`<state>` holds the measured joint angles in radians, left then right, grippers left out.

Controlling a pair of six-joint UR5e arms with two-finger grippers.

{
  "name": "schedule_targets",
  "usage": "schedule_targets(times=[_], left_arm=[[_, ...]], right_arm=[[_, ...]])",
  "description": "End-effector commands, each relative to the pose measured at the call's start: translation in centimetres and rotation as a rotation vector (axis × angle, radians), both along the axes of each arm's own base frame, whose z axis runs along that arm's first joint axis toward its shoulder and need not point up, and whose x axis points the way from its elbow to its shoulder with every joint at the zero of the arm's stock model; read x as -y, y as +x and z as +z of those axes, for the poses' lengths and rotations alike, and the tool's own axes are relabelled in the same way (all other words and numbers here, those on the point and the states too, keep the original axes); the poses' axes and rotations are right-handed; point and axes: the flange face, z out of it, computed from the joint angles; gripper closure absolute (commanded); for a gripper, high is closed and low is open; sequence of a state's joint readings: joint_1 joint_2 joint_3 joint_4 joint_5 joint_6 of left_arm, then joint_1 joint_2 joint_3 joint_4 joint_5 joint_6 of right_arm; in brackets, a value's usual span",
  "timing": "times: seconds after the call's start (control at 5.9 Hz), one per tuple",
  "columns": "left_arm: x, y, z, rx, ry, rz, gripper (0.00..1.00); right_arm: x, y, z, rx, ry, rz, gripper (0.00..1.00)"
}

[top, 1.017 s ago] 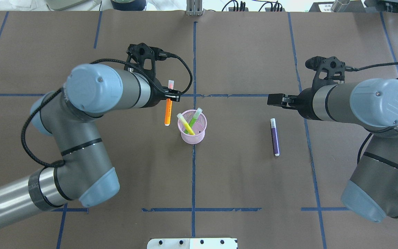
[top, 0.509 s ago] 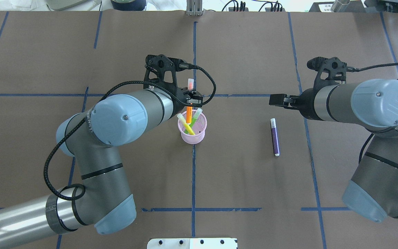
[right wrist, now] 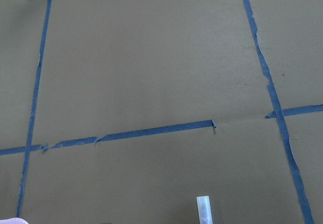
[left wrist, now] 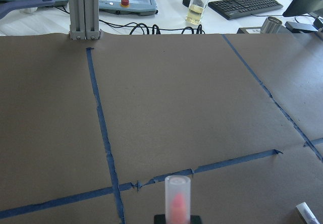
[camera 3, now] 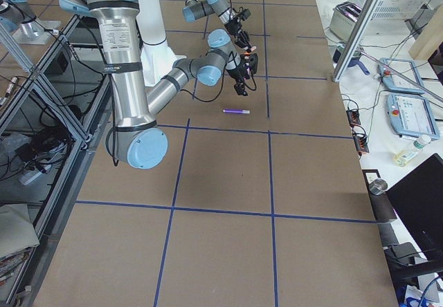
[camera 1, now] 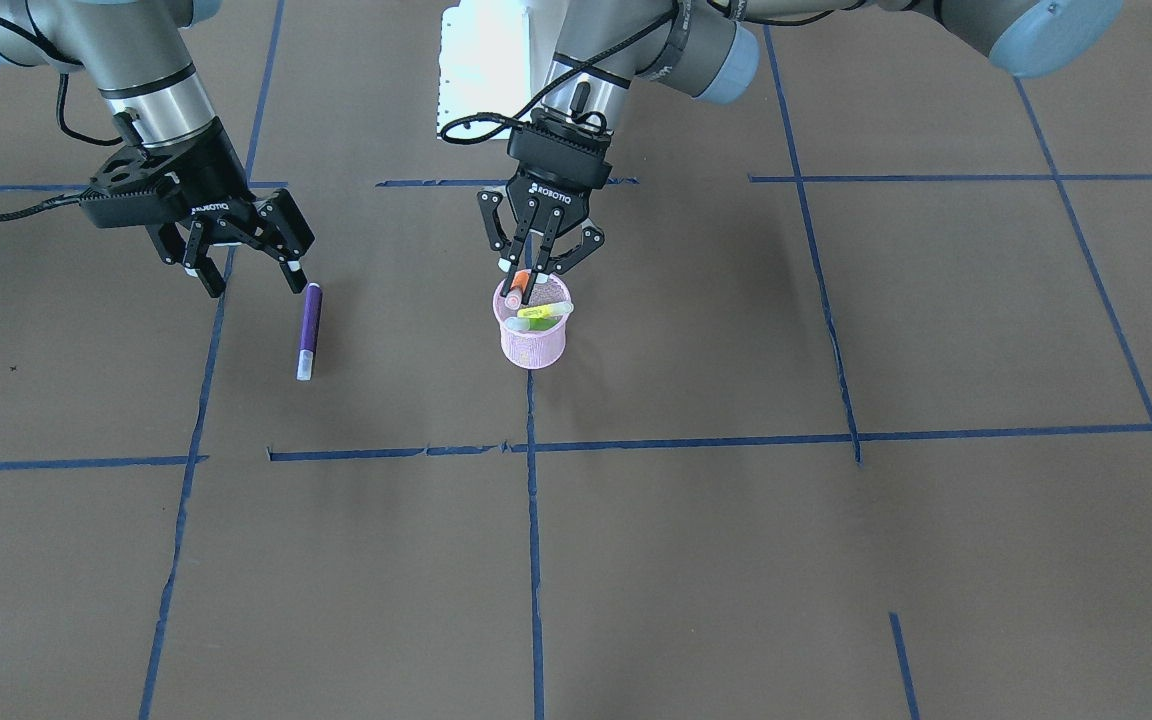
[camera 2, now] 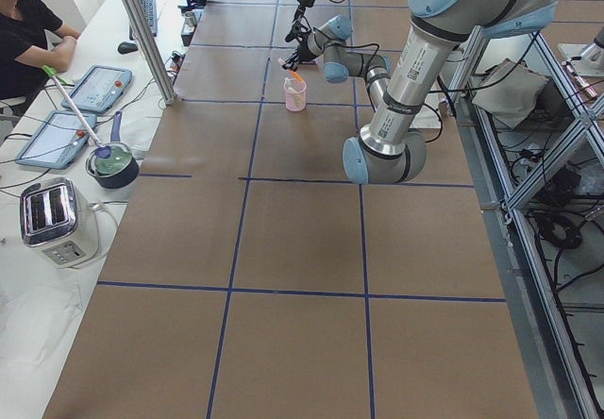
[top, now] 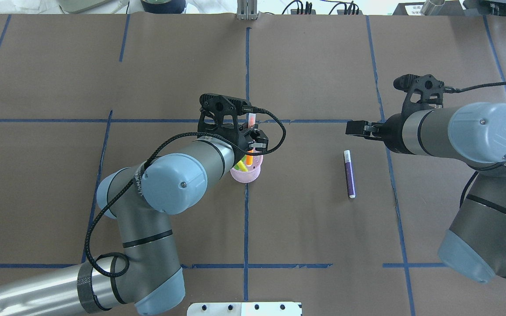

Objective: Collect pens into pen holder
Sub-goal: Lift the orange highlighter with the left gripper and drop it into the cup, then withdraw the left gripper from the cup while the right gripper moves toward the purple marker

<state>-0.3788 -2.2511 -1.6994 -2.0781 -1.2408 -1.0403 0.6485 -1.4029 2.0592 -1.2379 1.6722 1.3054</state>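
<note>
Beneath left arm [top: 178,175], pen holder [top: 249,175] half hidden

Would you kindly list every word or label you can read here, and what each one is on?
"ROBOTIQ": on the left gripper.
"ROBOTIQ": on the right gripper.
Lettering on the left arm: too blurred to read.
Nothing else is legible.

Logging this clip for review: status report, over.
Left gripper shut on orange pen, lower end inside pen holder. Right gripper open, hovering by purple pen lying on table. Nothing blocking either.
</note>
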Motion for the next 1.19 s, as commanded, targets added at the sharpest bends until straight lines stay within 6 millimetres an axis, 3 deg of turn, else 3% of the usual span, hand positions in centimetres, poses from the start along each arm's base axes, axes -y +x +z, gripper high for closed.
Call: schedule_targets(times=[0.0,0.17,0.34,0.68,0.85,1.02], left_arm=[[0.1,0.6,0.6,-0.002,-0.004,-0.001,0.76],[-0.2,0.1,0.0,-0.020,-0.001,0.003,0.35],[-0.2,-0.1,-0.1,-0.023,0.001,0.002,0.00],[0.2,-1.6,-1.1,-0.066,0.020,-0.004,0.00],[1.4,-3.7,-0.5,-0.066,0.016,0.007,0.00],[4.2,-7.0,3.5,-0.024,-0.038,0.092,0.00]], right_arm=[[0.0,-0.1,0.2,-0.002,-0.004,-0.004,0.00],[0.0,0.0,0.2,-0.002,-0.005,-0.003,0.00],[-0.1,0.0,0.1,0.000,-0.004,-0.005,0.00],[-0.2,0.3,0.6,-0.005,-0.011,-0.007,0.00],[-0.2,1.0,2.2,-0.029,-0.023,-0.023,0.00],[0.5,3.4,4.4,-0.070,-0.017,-0.093,0.00]])
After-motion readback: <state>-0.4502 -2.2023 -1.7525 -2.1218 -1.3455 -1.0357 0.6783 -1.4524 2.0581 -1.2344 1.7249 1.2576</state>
